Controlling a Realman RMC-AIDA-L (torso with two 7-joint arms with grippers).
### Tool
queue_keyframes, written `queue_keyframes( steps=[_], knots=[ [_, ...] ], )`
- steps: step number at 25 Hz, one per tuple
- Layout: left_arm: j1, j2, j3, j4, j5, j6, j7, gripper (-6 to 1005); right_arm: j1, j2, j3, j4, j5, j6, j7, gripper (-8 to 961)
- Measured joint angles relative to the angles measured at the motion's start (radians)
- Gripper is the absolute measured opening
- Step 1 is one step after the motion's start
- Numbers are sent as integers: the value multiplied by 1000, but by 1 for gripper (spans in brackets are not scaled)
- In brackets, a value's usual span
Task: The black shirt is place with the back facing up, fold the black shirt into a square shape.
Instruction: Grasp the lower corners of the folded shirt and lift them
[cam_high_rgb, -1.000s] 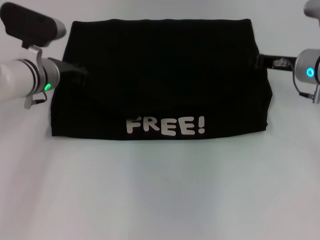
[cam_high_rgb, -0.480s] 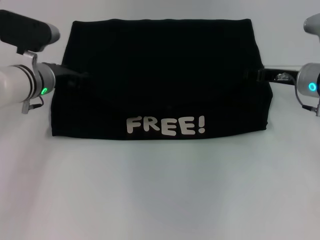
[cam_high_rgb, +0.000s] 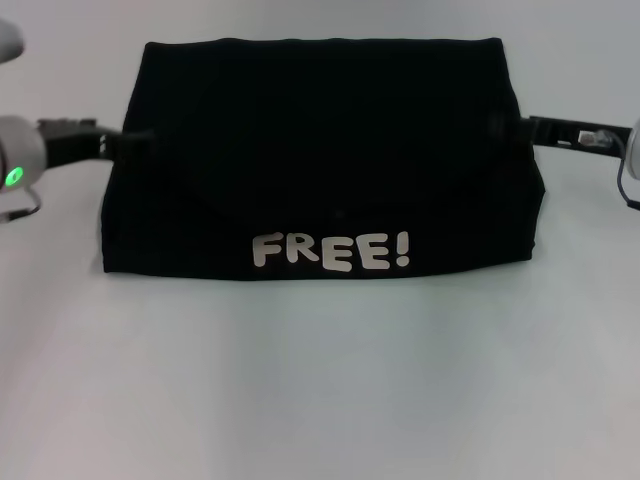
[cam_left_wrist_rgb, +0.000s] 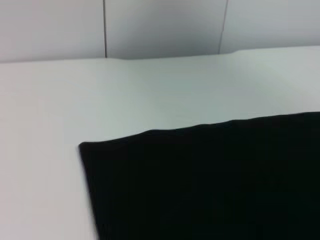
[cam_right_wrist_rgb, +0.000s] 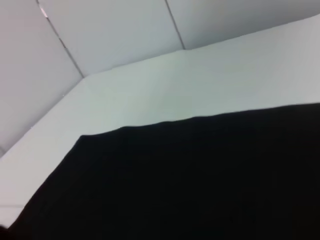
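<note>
Two grippers flank the cloth, one at each short end, and the coming move seems to turn on that symmetry. Starting at the left, the left gripper (cam_high_rgb: 118, 142) is over the white table (cam_high_rgb: 320, 380), its dark tip at the shirt's left edge, where black on black hides whether it touches the cloth; whether its fingers are apart or together cannot be told from any view. Next comes the black shirt (cam_high_rgb: 320, 170) itself, lying flat in the middle of the table as a wide rectangle, already doubled over, with the "FREE!" lettering (cam_high_rgb: 331, 251) facing up along the near edge. Its long axis runs left to right, straight from one gripper to the other, so it is still wider than it is deep and not yet a square. At the right, the right gripper (cam_high_rgb: 535, 130) reaches in level toward the shirt's right edge at about the same depth as its partner, and again its fingers cannot be made out. Each arm is nearest its own end of the cloth. Judging from this, the remaining fold would bring one short end across toward the other, halving the long axis.
</note>
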Motion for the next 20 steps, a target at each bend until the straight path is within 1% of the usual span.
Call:
queue_keyframes(
  steps=[2, 5, 8, 10, 14, 20],
  knots=[
    [41, -1, 0, 29, 0, 53, -1, 866, -17, -7, 0, -1, 1, -42, 1, 537],
    [90, 6, -3, 36, 0, 129, 2, 883, -37, -14, 0, -1, 1, -81, 5, 537],
    [138, 6, -1, 37, 1, 154, 21, 879, -50, -15, -3, -2, 1, -93, 12, 537],
    [156, 4, -4, 35, 0, 154, 29, 877, -53, -15, -4, -2, 0, -92, 13, 537],
    [163, 7, -6, 7, 6, 168, 24, 877, -55, -15, -7, 3, -4, -81, 13, 536],
    [127, 26, -1, -76, 11, 183, 12, 877, -55, -17, -9, -1, -6, -81, 39, 536]
  ],
)
